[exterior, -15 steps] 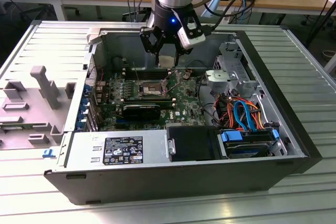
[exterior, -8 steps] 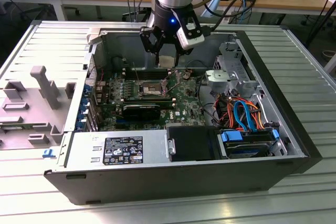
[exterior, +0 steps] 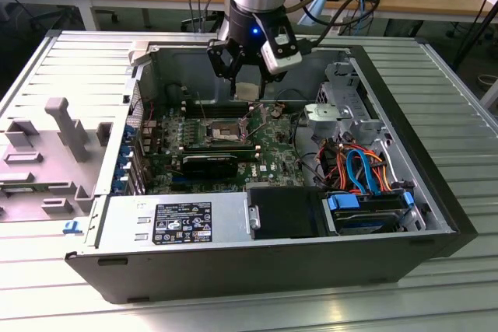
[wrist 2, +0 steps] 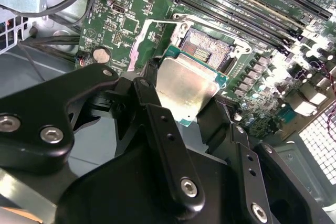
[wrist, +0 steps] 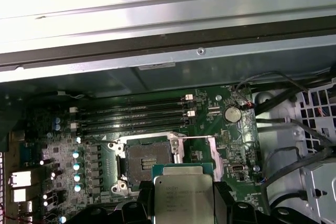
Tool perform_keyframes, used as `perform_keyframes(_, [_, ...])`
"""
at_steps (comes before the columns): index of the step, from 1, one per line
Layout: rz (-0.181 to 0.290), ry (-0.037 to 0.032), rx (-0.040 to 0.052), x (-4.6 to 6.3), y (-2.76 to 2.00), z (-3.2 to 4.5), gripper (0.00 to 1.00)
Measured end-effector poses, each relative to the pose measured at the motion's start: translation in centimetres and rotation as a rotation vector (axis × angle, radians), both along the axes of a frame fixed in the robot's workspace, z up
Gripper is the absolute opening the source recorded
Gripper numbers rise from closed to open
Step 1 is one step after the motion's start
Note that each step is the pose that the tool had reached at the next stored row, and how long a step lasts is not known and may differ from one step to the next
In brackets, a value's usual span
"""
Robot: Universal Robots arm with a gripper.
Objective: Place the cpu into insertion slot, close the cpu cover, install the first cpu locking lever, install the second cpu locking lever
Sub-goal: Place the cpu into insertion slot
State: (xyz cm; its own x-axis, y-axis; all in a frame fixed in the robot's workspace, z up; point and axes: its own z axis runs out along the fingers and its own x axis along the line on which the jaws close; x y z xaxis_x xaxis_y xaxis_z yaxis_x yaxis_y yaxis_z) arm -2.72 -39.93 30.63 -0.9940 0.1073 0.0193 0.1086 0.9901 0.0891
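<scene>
1 cpu (wrist 2: 184, 90) gripped in pincer (exterior: 247, 75), near 1 uncovered insertion slot (wrist: 148, 157).

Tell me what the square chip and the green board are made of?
The cpu seems topped with dull silvery metal, giving a soft matte shine. The circuit board looks like green-coated hard laminate, probably fibreglass, slightly glossy.

PC case (exterior: 233, 274), PSU (exterior: 175, 219), blue cables (exterior: 355, 169)

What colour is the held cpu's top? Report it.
The cpu top is silvery-grey metal with a green rim, clearest in the second wrist view.
</scene>
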Motion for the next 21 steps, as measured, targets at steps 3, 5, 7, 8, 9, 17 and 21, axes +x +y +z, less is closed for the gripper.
perform_keyframes(3, [-0.008,0.0,-0.0001,0.0,0.0,-0.02,0.55])
perform_keyframes(5, [-0.014,0.0,-0.0003,0.0,0.0,-0.02,0.55])
perform_keyframes(7, [-0.02,0.0,-0.0003,0.0,0.0,-0.03,0.55])
perform_keyframes(8, [-0.023,0.0,-0.0003,0.0,0.0,-0.04,0.55])
perform_keyframes(9, [-0.025,0.0,-0.0002,0.0,0.0,-0.04,0.55])
perform_keyframes(17, [-0.044,0.0,-0.0006,0.0,0.0,-0.07,0.55])
perform_keyframes(21, [-0.052,-0.0001,-0.0007,0.0,0.0,-0.09,0.55])
